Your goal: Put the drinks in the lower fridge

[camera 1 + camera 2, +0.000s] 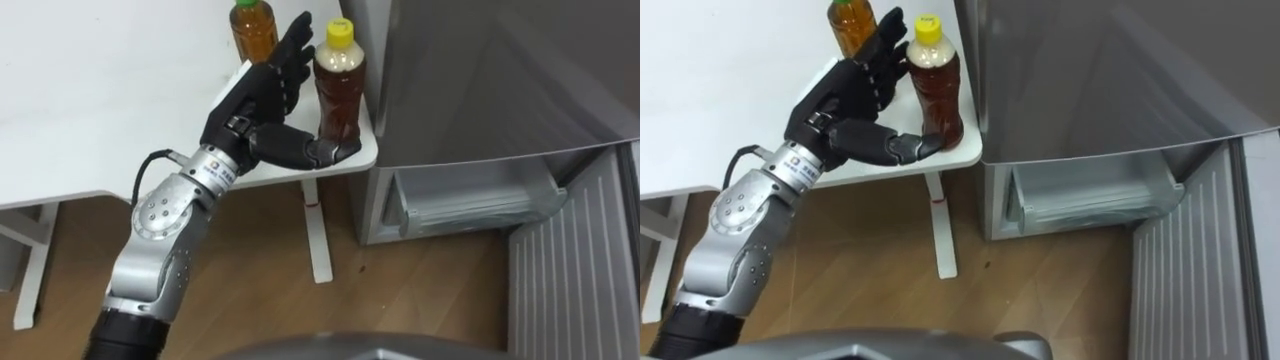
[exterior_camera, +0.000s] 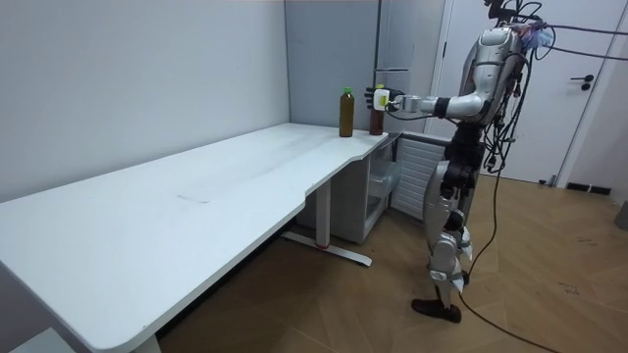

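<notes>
Fingers [image 1: 291, 52] of the left hand [image 1: 256, 97] spread open, gripping nothing. Yellow-capped bottle [image 1: 340, 88] stands upright on the tabletop [image 1: 100, 100], just beside them.

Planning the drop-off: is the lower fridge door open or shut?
Open: its door stands swung out, baring the compartment.

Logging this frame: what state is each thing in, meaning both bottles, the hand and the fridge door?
Yellow-capped bottle: upright, capped, standing on the table corner.
Green-capped bottle: upright, capped, standing on the table behind it.
Left hand: open, fingers straight beside the yellow-capped bottle, thumb at its base, not closed round it.
Lower fridge door: swung open.
</notes>
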### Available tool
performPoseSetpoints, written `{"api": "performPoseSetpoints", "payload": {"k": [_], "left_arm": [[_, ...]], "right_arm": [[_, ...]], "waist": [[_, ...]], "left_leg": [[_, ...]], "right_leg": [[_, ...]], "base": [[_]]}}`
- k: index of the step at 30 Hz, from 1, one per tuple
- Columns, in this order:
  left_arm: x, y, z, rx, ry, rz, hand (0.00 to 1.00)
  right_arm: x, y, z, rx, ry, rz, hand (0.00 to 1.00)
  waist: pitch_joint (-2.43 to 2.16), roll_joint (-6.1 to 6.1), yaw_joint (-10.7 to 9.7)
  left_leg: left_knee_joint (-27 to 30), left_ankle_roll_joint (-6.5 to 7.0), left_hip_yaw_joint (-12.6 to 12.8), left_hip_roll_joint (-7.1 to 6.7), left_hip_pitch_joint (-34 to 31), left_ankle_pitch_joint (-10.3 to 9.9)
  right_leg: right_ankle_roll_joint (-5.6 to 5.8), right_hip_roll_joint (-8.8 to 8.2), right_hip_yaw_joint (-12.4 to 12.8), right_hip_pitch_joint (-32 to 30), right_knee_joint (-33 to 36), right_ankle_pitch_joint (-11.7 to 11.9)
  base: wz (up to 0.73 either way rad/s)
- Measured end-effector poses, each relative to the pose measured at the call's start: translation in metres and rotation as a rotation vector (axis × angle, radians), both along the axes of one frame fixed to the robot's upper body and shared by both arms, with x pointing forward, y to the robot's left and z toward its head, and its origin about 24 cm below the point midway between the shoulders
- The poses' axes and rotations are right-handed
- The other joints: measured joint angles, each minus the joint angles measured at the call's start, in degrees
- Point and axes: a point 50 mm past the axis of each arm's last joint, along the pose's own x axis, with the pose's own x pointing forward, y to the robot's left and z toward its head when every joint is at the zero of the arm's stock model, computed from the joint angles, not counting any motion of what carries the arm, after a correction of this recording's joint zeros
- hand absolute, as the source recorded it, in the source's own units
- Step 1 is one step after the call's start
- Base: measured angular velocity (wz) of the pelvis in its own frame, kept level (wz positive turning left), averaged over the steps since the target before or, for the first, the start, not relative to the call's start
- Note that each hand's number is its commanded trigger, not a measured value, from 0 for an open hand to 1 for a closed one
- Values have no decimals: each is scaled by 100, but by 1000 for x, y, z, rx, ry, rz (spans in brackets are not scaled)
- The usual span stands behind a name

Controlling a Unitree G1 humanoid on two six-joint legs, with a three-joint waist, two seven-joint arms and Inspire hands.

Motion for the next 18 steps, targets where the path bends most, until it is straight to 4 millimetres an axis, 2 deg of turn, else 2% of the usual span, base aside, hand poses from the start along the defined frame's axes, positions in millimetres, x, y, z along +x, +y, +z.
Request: {"api": "performPoseSetpoints", "payload": {"k": [10,17,18], "left_arm": [[14,0,3,13,-13,19,0],[14,1,0,21,3,34,0],[14,2,-1,24,8,36,0]], "right_arm": [[8,1,0,2,-34,20,0],[8,0,1,-1,-41,14,0],[9,0,1,-3,-43,22,0]], "waist": [[-4,10,-135],[-7,13,-174],[-6,6,-227]], "left_leg": [[5,-1,113,9,-88,-4],[10,-1,174,10,-82,-4],[11,-1,180,10,-81,-4]], "right_leg": [[-2,1,106,-178,101,0],[-2,2,165,-204,102,0],[-2,2,173,-206,101,0]], "base": [[-6],[-3],[0]]}}
